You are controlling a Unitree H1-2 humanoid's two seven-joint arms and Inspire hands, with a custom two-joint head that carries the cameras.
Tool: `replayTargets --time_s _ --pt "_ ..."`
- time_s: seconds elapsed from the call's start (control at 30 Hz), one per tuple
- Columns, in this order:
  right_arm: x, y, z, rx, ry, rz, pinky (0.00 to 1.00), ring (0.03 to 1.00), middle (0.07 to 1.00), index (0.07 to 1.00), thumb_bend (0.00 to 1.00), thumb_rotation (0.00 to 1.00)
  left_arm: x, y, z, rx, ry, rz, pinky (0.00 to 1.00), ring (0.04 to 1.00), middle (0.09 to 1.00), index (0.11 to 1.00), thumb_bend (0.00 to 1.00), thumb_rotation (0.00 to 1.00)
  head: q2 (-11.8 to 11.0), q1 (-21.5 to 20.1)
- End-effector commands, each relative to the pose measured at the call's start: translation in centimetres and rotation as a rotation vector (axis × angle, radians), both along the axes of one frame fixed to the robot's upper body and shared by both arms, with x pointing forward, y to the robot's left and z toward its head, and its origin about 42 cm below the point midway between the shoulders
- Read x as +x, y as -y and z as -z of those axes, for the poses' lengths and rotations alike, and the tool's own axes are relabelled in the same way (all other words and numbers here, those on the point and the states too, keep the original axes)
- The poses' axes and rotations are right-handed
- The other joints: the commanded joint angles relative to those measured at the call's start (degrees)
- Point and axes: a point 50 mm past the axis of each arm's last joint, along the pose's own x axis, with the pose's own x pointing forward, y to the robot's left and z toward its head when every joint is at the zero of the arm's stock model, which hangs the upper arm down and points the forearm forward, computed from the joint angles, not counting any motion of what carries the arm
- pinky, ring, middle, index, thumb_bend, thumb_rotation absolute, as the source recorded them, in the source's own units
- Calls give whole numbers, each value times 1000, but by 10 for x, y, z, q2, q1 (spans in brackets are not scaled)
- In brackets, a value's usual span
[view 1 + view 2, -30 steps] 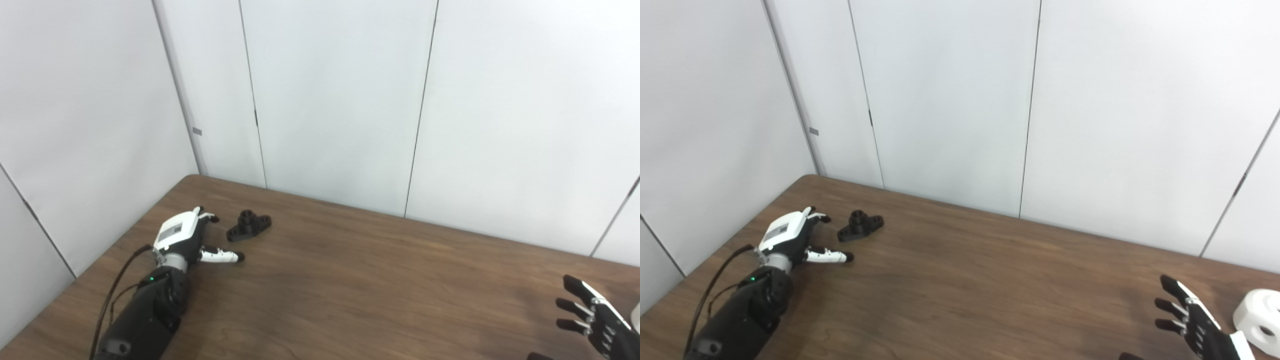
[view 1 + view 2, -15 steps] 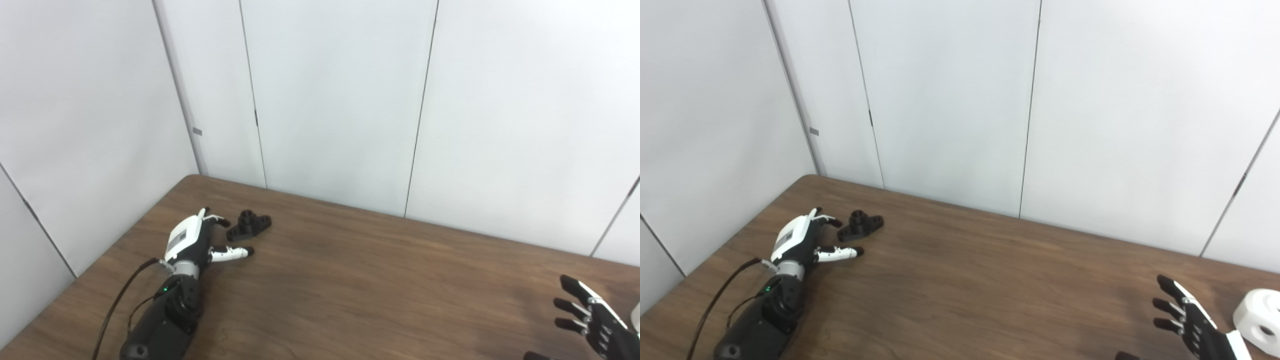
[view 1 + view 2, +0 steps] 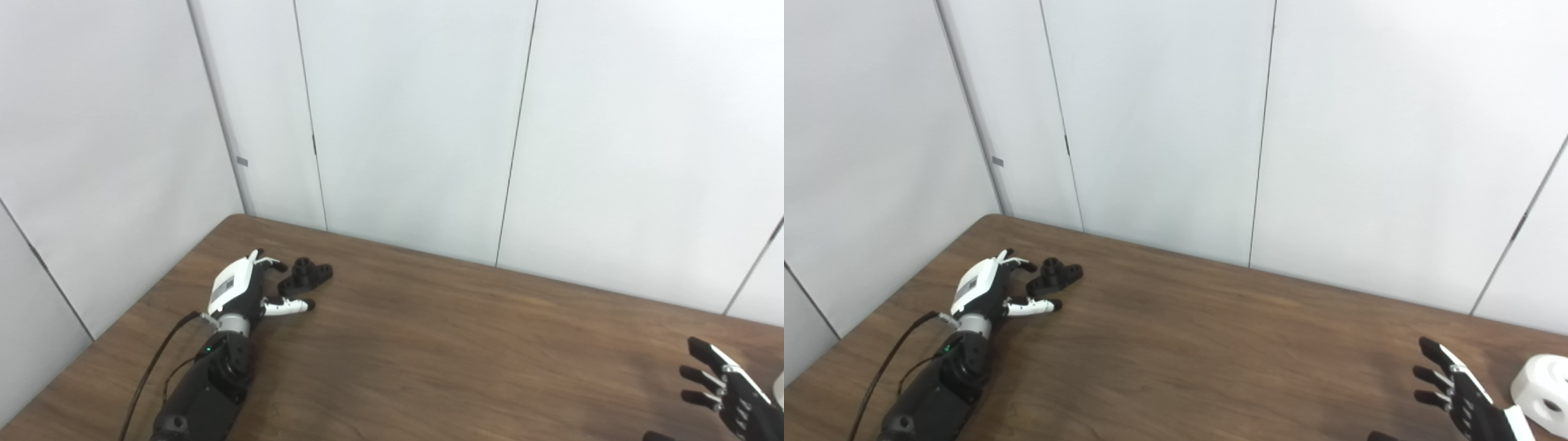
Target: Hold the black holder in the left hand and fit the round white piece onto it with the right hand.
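You are looking at one brown wooden table [image 3: 429, 343] set against white wall panels [image 3: 404, 122], with two task parts on it: one black holder [image 3: 304, 276] and one round white piece [image 3: 1543, 392].

Your left hand [image 3: 245, 288] is lying low over the table near its far left corner, fingers spread apart and gripping nothing. The black holder is sitting on the wood just beside it, framed between the upper fingers [image 3: 272, 265] and the lower white digit [image 3: 288, 305]; you cannot tell from here whether any fingertip is actually touching it. One dark cable [image 3: 153, 367] is running along that forearm.

Your right hand [image 3: 1458, 392] is hovering at the lower right edge of the picture, palm open, dark fingers fanned apart and holding nothing. The round white piece is resting on the table just beside it, to its right, showing one hole on the face turned toward you; in the left eye view only a sliver of it is showing at the frame edge. The two parts are lying well apart, at opposite ends of the table.
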Motion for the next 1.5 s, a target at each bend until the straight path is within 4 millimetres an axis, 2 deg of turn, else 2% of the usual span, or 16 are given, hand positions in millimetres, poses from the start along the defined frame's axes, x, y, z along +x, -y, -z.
replayTargets --time_s 0.0,0.33,0.83,1.03,1.13,1.23,1.27,1.3,1.47 --pt "0 0 -19 -5 74 -11 730 831 909 882 669 0 9 0 -8 2 5 2 885 1000 987 747 887 273 0 -1" --pt "-2 1 -20 -8 68 -12 737 831 911 881 666 0 11 2 1 12 -11 -2 855 992 972 749 895 280 5 -7" --pt "-6 3 -22 -22 71 -6 721 825 907 879 673 0 14 7 11 -21 -51 9 884 1000 970 736 882 275 14 -11" --pt "-7 5 -21 -22 70 -1 731 826 913 878 671 0 15 15 15 -44 -105 52 908 1000 966 728 822 261 16 -12" --pt "-7 5 -21 -29 73 5 713 817 909 870 681 0 15 19 19 -52 -121 73 871 1000 959 706 806 249 18 -13" --pt "-8 6 -21 -27 72 7 717 820 907 869 679 0 16 22 25 -74 -129 84 889 1000 941 638 789 189 20 -14" --pt "-8 6 -21 -28 73 8 716 820 907 869 674 0 16 23 27 -70 -136 84 900 998 927 565 660 127 20 -14" --pt "-8 6 -21 -29 73 8 714 819 905 868 666 0 17 24 29 -66 -139 83 908 988 908 518 579 86 20 -14" --pt "-8 9 -20 -31 75 12 711 814 900 863 660 0 16 28 39 -47 -140 82 924 970 880 487 525 54 22 -16"
